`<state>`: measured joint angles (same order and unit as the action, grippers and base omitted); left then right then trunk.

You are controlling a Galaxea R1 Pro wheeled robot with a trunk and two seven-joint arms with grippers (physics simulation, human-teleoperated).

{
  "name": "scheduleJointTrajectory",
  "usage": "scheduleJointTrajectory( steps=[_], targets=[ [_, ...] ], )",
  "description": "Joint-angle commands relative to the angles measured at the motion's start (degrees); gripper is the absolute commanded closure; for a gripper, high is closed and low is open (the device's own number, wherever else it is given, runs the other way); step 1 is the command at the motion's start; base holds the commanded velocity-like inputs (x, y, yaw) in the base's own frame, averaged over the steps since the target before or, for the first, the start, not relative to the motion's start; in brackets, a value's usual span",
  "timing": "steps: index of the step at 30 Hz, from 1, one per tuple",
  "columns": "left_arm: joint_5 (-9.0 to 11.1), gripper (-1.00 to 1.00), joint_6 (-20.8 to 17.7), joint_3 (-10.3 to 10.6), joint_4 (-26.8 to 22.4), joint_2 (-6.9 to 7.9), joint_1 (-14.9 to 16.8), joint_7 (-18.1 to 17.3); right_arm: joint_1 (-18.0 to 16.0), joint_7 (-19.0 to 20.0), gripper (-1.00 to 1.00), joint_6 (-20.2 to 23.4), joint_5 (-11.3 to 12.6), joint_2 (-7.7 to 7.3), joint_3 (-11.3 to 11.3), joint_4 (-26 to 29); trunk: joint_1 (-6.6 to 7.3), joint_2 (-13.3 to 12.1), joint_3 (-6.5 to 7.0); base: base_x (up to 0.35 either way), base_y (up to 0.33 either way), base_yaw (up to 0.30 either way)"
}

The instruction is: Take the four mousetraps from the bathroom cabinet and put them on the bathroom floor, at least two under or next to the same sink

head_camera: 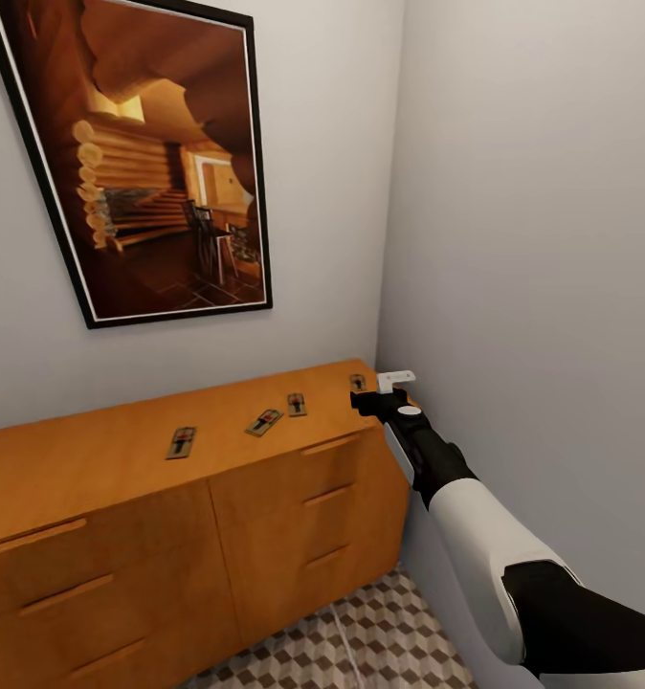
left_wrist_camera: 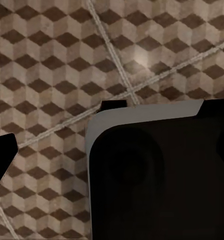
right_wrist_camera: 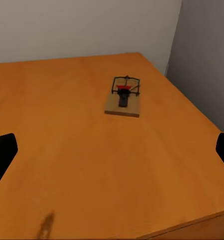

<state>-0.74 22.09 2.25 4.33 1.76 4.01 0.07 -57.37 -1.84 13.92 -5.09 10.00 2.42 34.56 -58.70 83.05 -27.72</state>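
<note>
In the lower half of the head frame, the cabinet (head_camera: 198, 517) runs from the left edge to the corner wall; four mousetraps sit on its top, none on the bathroom floor (head_camera: 380, 641) yet, which shows as a strip of cube tiles at the bottom centre. Framed picture (head_camera: 141, 153) hangs upper left.

Right arm (head_camera: 476, 536) reaches up from the lower right; right gripper (head_camera: 385, 392) is at the cabinet's far right corner, just beside the rightmost mousetrap (head_camera: 358, 382). In the right wrist view that trap (right_wrist_camera: 123, 97) lies ahead of the gripper, between the two dark finger tips at the frame edges, not touching either. Jaws spread wide, holding nothing.

Left gripper (left_wrist_camera: 62, 135): wrist view looks down at floor tiles; dark tips at left edge and right edge, apart, nothing between them — reads as released.

Other traps, left to right across the cabinet top: left one (head_camera: 181, 442), middle one (head_camera: 264, 422), third one (head_camera: 297, 404). Middle and third close together, left one well apart.

Risks, my read:
- Trap is thin and flat on the worktop; fingers coming down too high close on air, too low jam on the wood.
- A push rather than a pinch could slide it toward the right wall or off the edge.
- Wall is close on the right; elbow or wrist could clip it on approach.
</note>
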Motion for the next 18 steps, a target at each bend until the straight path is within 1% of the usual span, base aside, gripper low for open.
scheduleJointTrajectory(
  steps=[1,6,7,8,12,15,18],
  targets=[
    [-0.06,-1.0,0.37,0.21,0.23,0.0,0.08,-0.01,-0.03,-0.19,-1.0,0.41,-0.53,0.0,0.12,0.09,-0.03,0.03,-0.06,0.278,0.0,0.0],
    [-0.06,-1.0,-1.4,0.21,0.24,-0.16,0.0,-0.12,-0.03,-0.21,-1.0,0.41,-0.53,0.0,0.12,0.07,-0.03,0.03,-0.06,0.301,0.0,0.0],
    [-0.06,-1.0,-2.08,0.21,0.24,-0.28,-0.01,-0.14,-0.04,-0.21,-1.0,0.41,-0.53,0.0,0.12,0.07,-0.03,0.03,-0.06,0.304,0.0,0.0],
    [-0.06,-1.0,-3.62,0.21,0.24,-0.48,-0.03,-0.15,-0.04,-0.2,-1.0,0.41,-0.53,0.0,0.12,0.07,-0.03,0.03,-0.06,0.3,0.0,0.0],
    [-0.06,-1.0,-6.77,0.21,0.24,-0.82,-0.04,-0.15,-0.03,-0.22,-1.0,0.41,-0.54,0.0,0.14,0.07,-0.03,0.03,-0.06,0.288,0.0,0.0],
    [-0.06,-1.0,-7.77,0.21,0.24,-0.96,-0.05,-0.15,-0.03,-0.19,-1.0,0.41,-0.54,0.0,0.13,0.07,-0.03,0.03,-0.06,0.243,0.0,0.0],
    [-0.06,-1.0,-8.13,0.21,0.24,-1.01,-0.05,-0.15,-0.03,-0.2,-1.0,0.41,-0.53,0.0,0.13,0.04,-0.03,0.03,-0.06,0.131,0.0,0.0]
  ],
)
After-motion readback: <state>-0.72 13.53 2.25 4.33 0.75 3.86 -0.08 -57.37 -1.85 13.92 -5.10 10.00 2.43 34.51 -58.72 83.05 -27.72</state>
